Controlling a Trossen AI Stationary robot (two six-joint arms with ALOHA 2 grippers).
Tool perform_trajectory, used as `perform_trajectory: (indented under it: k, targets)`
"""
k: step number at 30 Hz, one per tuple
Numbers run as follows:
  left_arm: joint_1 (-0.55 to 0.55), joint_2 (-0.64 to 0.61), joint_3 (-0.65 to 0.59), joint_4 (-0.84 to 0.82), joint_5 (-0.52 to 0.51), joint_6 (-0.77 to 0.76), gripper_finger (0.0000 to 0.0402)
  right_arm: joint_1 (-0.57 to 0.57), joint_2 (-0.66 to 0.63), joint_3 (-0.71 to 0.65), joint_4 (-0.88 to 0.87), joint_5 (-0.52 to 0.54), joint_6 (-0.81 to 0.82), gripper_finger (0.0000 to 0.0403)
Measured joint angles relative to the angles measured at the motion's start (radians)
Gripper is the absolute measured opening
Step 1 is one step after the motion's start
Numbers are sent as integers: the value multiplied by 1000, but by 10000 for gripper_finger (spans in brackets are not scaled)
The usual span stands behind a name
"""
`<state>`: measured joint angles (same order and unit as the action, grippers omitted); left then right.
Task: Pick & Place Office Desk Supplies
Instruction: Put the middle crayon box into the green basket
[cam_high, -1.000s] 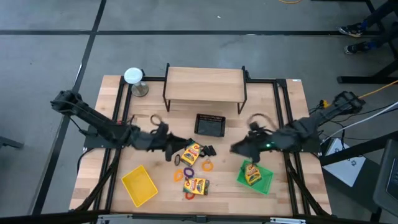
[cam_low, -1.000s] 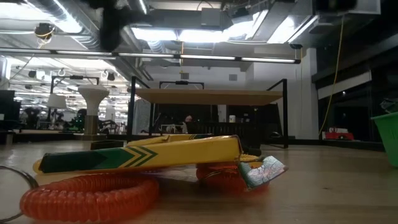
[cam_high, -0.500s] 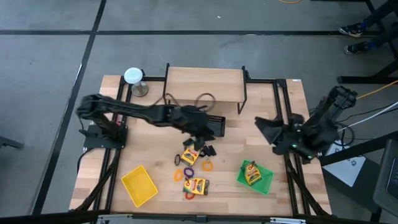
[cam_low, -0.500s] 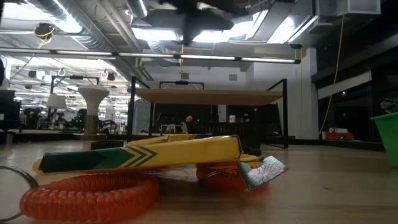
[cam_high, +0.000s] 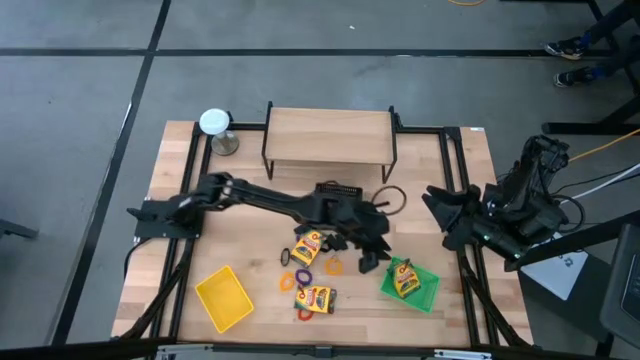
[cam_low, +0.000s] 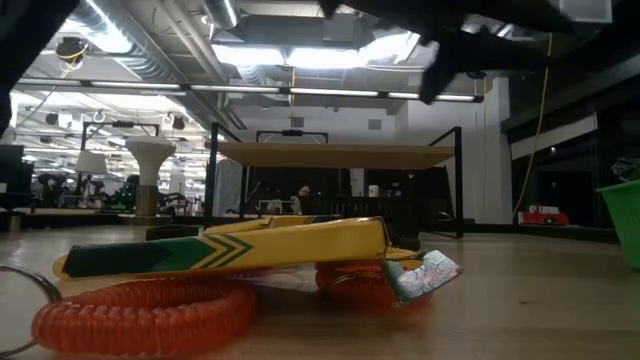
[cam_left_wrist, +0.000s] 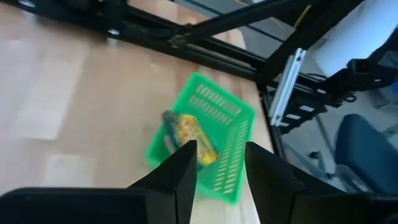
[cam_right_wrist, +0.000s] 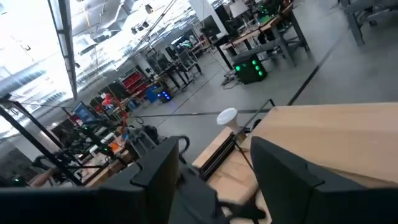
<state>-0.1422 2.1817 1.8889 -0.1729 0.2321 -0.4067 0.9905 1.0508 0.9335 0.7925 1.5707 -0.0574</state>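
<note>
In the high view the left end effector (cam_high: 375, 258) is a dark blur over the bench (cam_high: 440, 200), so whether anything sits between its fingers cannot be told, and the small black clips (cam_high: 335, 242) merge with the arm above them. The left wrist view smears the green tray (cam_left_wrist: 211, 140) and the yellow pack (cam_left_wrist: 193, 140) in it, whose print is unreadable, with a dark item beside it unidentifiable. In the low view the orange ring (cam_low: 140, 312) is cut by the bottom edge.

two dark jointed arms, looped cables, black wedge-shaped fingers (cam_left_wrist: 177, 180)
</note>
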Motion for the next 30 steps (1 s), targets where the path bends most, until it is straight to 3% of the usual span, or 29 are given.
perform_trajectory:
  k: [7,15,25,30]
  targets:
    - [-11,131,130,-43,3,-60,130,0,0,0,0,-19,-55,201]
    - [5,149,134,-76,-62,-97,130,22,-1,0,0,-68,-75,201]
    - [18,179,133,28,80,-174,130,28,-1,1,-3,-68,-89,201]
    - [8,220,135,34,26,-203,130,28,-2,1,-6,-71,-88,201]
